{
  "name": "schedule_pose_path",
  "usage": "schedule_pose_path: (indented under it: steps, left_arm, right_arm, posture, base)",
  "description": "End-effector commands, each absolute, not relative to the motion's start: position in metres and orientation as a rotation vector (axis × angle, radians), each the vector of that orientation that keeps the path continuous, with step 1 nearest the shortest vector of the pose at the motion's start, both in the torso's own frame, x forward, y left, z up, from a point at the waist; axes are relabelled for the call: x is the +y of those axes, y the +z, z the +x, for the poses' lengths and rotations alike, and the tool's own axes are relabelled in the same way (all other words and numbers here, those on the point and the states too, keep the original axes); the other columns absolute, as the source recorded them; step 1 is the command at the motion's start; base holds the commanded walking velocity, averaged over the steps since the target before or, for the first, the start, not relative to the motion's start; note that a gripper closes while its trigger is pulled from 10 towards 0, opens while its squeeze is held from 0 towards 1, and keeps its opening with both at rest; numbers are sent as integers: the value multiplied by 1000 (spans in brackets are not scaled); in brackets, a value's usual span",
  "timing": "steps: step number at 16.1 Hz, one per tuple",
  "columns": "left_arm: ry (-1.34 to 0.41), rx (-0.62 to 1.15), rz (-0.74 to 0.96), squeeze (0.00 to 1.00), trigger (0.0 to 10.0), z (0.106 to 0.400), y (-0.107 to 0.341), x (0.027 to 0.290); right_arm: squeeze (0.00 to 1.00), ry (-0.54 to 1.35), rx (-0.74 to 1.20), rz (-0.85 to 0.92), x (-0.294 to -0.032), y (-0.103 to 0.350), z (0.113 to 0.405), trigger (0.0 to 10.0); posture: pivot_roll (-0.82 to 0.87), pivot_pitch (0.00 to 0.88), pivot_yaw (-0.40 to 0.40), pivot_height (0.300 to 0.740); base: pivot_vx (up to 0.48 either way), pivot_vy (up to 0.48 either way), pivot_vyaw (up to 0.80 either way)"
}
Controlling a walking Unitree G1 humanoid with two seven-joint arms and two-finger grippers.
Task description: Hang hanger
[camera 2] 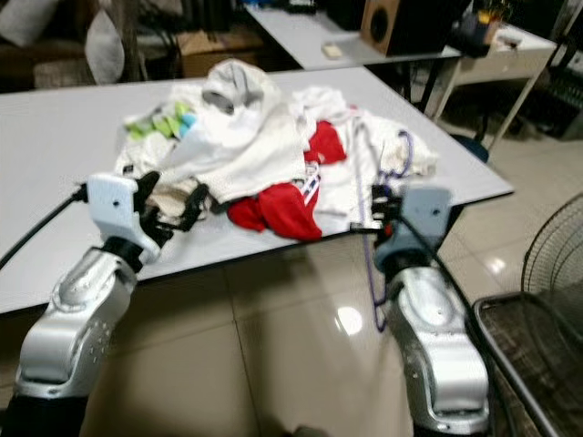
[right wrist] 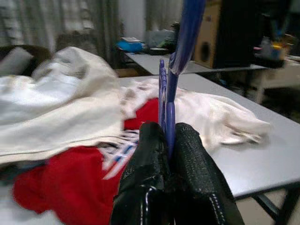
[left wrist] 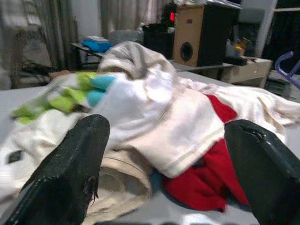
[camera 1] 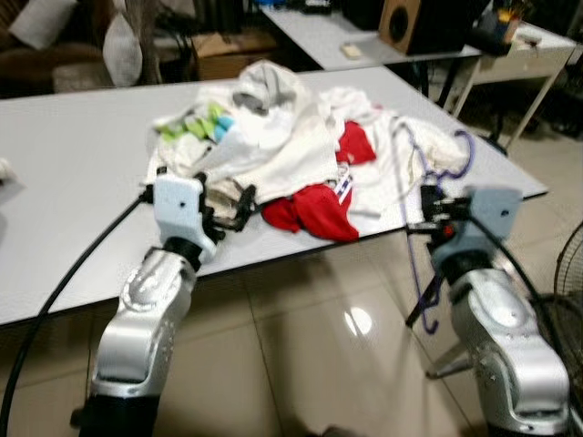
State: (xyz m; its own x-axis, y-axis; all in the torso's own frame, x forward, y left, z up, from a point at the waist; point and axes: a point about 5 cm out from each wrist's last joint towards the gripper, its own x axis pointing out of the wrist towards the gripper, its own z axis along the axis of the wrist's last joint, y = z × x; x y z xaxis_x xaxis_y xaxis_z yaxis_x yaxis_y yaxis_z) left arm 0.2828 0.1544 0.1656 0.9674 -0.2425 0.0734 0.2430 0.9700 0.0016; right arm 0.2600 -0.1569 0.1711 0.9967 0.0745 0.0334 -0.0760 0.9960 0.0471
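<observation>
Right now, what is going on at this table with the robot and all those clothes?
The robot stands at a grey table heaped with a pile of clothes, white with red pieces. Its right gripper has its jaws shut on a blue hanger that lies partly over the clothes and hangs past the table edge. Its left gripper is at the near edge of the pile, jaws open, holding nothing.

Dim indoor light, soft blur throughout (wrist views too), glare spot on floor tiles (camera 1: 358, 320).

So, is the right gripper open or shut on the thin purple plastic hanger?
Shut on it. The right gripper has its two black fingers pressed together around the thin purple plastic hanger, leaving no gap.
</observation>
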Motion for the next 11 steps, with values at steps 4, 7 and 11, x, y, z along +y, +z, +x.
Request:
schedule_pose_path:
  steps: [4,7,11]
  left_arm:
    - [-215,-72,-24,318,10000,287,169,160]
    - [-215,-75,-19,310,10000,288,170,159]
    - [-215,-76,-13,310,10000,289,171,159]
  right_arm:
    - [0,74,-44,42,-160,173,260,10000]
    - [0,72,-43,51,-160,173,260,10000]
    - [0,72,-27,52,-161,171,261,10000]
  posture:
    - [-73,0,-18,740]
    - [-73,0,-18,740]
    - [-74,0,-17,740]
  base:
    - [339,0,0]
    - [390,0,0]
    - [398,0,-400]
